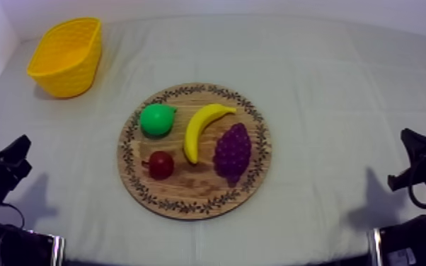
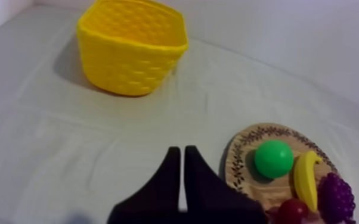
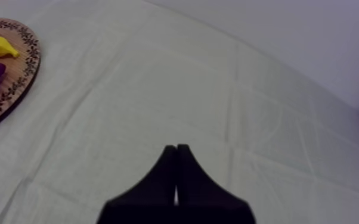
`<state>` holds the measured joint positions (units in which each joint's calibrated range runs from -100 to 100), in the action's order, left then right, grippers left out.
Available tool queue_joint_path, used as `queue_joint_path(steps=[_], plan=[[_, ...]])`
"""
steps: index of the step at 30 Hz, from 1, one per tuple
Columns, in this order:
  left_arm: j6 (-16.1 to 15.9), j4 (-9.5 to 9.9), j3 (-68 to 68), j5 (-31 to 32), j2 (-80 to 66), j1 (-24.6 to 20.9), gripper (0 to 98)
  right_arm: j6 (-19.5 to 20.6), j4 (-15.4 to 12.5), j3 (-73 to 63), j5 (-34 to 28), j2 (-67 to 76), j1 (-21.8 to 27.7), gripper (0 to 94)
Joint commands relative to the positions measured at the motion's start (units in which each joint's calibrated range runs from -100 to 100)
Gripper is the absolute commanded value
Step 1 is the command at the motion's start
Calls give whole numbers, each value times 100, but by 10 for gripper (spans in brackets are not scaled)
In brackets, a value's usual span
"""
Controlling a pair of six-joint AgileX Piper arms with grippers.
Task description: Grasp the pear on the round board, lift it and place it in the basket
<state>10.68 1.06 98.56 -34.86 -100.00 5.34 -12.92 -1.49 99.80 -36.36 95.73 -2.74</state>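
Top view: pear (image 1: 157, 119) on the wooden board (image 1: 194, 187), both arms low

The green pear lies on the board's left part near the rim, just beside the banana (image 1: 205, 129). The small red fruit (image 1: 161, 165) is on its near side, and the bunch of grapes (image 1: 233, 151) is right of the banana. The yellow basket (image 1: 66, 56) stands at the far left of the surface (image 1: 315, 85), well apart from the board. Left fingers (image 2: 171, 173) and right fingers (image 3: 169, 167) each lie together as a narrow wedge, closed on nothing.
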Motion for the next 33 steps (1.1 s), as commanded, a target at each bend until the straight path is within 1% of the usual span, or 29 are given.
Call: queue_joint_path(steps=[1, 7, 10, 12, 14, 16, 20, 22, 28, 33], plan=[[36, -15, -5, -4, 28, 352, 1, -1, 0, -2, -2, 3, -2, 4], [51, -103, -179, 12, 533, 900, 0, 0, 0, -2, -2, 3, -2, 4], [6, -131, -451, 37, 1049, 1154, 0, 0, 0, -2, -2, 3, -2, 4], [-42, -195, -699, 8, 1453, 1292, 0, 0, 0, -2, -2, 3, -2, 4], [6, -243, -1000, -127, 1852, 1402, 0, 0, 0, -2, -2, 3, -2, 4], [-16, -325, -1339, -379, 2227, 1476, 0, 0, 0, -2, -2, 3, -2, 4], [-225, -609, -2035, -1062, 3103, 1474, 0, -3, 0, -2, -2, 3, -2, 4], [-308, -706, -2425, -1443, 3570, 1461, 0, -1, 0, -2, -2, 3, -2, 4], [-260, -864, -3632, -2759, 4844, 1280, 0, -2, 0, -2, -2, 3, -2, 4], [-58, -917, -4504, -3658, 5720, 1206, 0, -1, 0, -2, -2, 3, -2, 4]])
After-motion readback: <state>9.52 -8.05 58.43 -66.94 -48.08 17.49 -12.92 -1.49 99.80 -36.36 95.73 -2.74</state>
